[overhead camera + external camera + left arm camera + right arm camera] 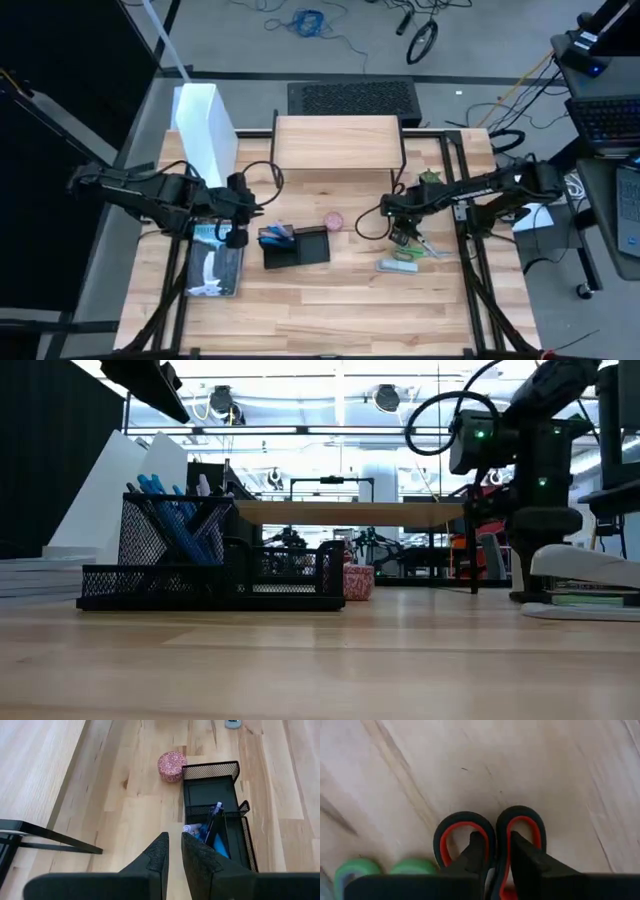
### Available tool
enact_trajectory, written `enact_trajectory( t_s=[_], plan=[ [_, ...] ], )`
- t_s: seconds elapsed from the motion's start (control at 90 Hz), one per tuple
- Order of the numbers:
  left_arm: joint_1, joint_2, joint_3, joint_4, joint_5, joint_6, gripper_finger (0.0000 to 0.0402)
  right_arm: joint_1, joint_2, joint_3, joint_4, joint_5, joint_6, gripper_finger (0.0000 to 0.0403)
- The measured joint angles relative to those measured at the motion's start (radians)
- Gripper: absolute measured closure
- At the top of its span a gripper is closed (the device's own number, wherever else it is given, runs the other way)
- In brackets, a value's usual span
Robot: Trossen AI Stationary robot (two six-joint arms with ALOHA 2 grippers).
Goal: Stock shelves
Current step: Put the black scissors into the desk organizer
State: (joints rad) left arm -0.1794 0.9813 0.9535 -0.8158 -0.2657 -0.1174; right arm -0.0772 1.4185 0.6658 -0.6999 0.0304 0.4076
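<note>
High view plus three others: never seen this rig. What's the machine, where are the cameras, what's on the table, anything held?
Two robot arms work at a wooden table. One camera looks down, one sits at table height, one rides each wrist. On the table: a wood-topped desk riser, a white file box, a black mesh organizer, a pink round box, a book. The right gripper pinches red-and-black scissors by the handles; the left gripper hovers empty, shut, beside the organizer.

We record the shelves [338,140] as one low riser: flat rectangular light-wood top on thin black metal legs, standing upright and level at the table's far middle edge. Its top surface carries no items.
</note>
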Motion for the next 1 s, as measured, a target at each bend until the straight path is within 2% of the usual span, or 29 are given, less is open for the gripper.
enact_trajectory(
  t_s=[0.344, 0.644, 0.8, 1.0],
  plan=[
    [0.000, 0.000, 0.000, -0.001, 0.000, 0.001, 0.0364, 0.000, -0.004, 0.104, -0.056, 0.013, -0.009, 0.0361],
    [0.000, 0.000, 0.000, 0.000, 0.000, 0.002, 0.0364, 0.000, -0.006, 0.303, -0.079, 0.025, -0.075, 0.0361],
    [0.000, 0.000, 0.000, 0.000, 0.000, 0.002, 0.0364, 0.002, -0.007, 0.376, 0.093, 0.027, -0.101, 0.0361],
    [0.000, 0.000, 0.000, -0.001, 0.005, 0.000, 0.0364, 0.024, -0.004, 0.386, 0.479, 0.027, -0.153, 0.0361]
  ],
)
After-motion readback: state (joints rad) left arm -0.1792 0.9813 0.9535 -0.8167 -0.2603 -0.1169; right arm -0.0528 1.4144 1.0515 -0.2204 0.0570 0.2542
